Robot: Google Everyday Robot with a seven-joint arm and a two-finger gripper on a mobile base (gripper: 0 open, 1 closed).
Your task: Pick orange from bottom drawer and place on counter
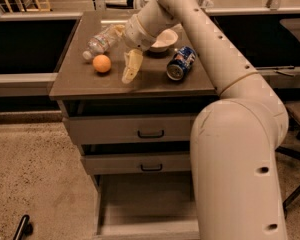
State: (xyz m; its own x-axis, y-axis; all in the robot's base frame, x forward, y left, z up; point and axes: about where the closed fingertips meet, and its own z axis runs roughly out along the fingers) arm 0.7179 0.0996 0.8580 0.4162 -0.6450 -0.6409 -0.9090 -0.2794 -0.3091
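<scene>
Noting orange [102,63] sits on the counter [155,84], just beside the gripper [131,68] and not touching it. The gripper is open. We advise lifting straight up so the fruit isn't nudged.

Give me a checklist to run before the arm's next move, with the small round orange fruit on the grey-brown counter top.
1. Small round orange fruit resting on the flat grey-brown counter: ok.
2. Two-finger gripper apart from the orange, hanging just right of it: ok.
3. Orange at rest, not rolling: cannot tell.
4. Wide grey bottom drawer shut: not ok, it stands open.
5. Blue soda can, on its side, apart from the gripper: ok.
</scene>
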